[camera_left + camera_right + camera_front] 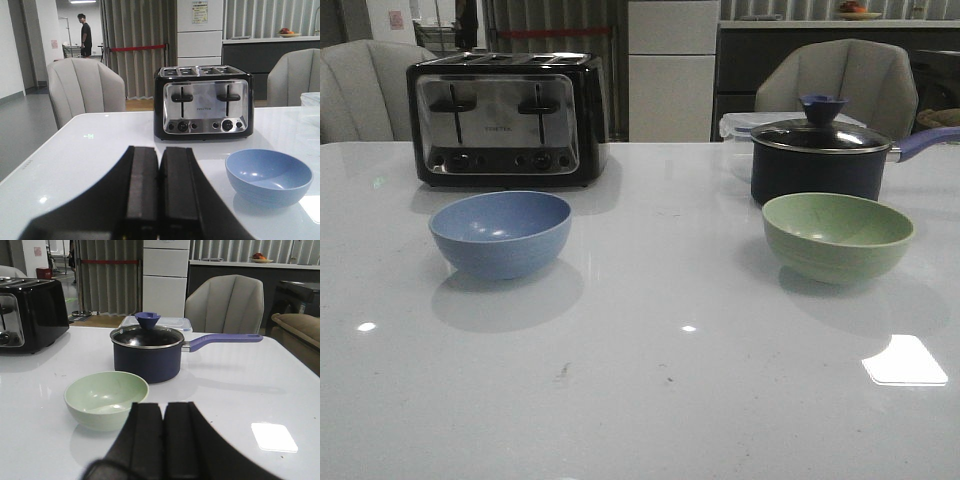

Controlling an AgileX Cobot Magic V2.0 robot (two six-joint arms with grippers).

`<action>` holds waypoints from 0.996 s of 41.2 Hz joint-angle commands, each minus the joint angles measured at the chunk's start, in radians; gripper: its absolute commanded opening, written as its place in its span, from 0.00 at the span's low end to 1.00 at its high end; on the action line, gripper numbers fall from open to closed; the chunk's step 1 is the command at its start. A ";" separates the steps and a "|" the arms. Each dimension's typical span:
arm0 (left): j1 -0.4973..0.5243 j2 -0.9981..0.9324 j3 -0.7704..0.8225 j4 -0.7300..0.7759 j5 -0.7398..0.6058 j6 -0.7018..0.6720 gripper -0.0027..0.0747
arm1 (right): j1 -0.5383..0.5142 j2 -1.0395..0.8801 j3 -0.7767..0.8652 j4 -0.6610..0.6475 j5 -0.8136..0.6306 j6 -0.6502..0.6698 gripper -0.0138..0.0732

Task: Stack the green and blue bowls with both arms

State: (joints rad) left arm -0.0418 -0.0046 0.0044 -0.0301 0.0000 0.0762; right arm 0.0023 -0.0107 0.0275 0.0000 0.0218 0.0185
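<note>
Front view: The blue bowl [501, 233] stands upright on the white table [640, 400], on the left side, just in front of the black and chrome toaster [506, 119] but apart from it. The green bowl [837, 236] stands upright on the right side, just in front of the dark saucepan [817, 160], which carries a glass lid and a purple handle pointing right. The two bowls are well apart. Both are empty. No arm or gripper appears in this view.

Left wrist view: The left gripper [159, 195] hangs above the table with its two black fingers [142, 190] pressed together, holding nothing. The blue bowl [268, 176] sits on the table beyond the fingers and off to one side, not touching them. The toaster [204, 102] stands behind it.

Right wrist view: The right gripper [164, 440] is likewise closed, fingers [146, 437] flat against each other, holding nothing. The green bowl [106, 399] sits just beyond the fingertips, apart from them. The saucepan [147, 355] stands close behind the bowl.
</note>
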 commanded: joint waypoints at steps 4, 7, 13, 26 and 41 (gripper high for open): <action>0.003 -0.019 0.005 -0.007 -0.093 -0.001 0.15 | 0.001 -0.019 -0.002 -0.013 -0.084 0.000 0.19; 0.003 -0.019 0.005 -0.007 -0.093 -0.001 0.15 | 0.001 -0.019 -0.002 -0.013 -0.084 0.000 0.19; 0.003 -0.019 0.005 -0.007 -0.093 -0.001 0.15 | 0.001 -0.019 -0.002 -0.013 -0.084 0.000 0.19; 0.003 -0.019 0.005 -0.007 -0.093 -0.001 0.15 | 0.001 -0.019 -0.002 -0.013 -0.087 0.000 0.19; 0.003 -0.019 -0.092 -0.007 -0.114 -0.001 0.15 | 0.001 -0.019 -0.175 0.009 0.019 0.000 0.19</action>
State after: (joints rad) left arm -0.0418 -0.0046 -0.0121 -0.0301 -0.0378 0.0762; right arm 0.0023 -0.0107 -0.0321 0.0063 0.0783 0.0185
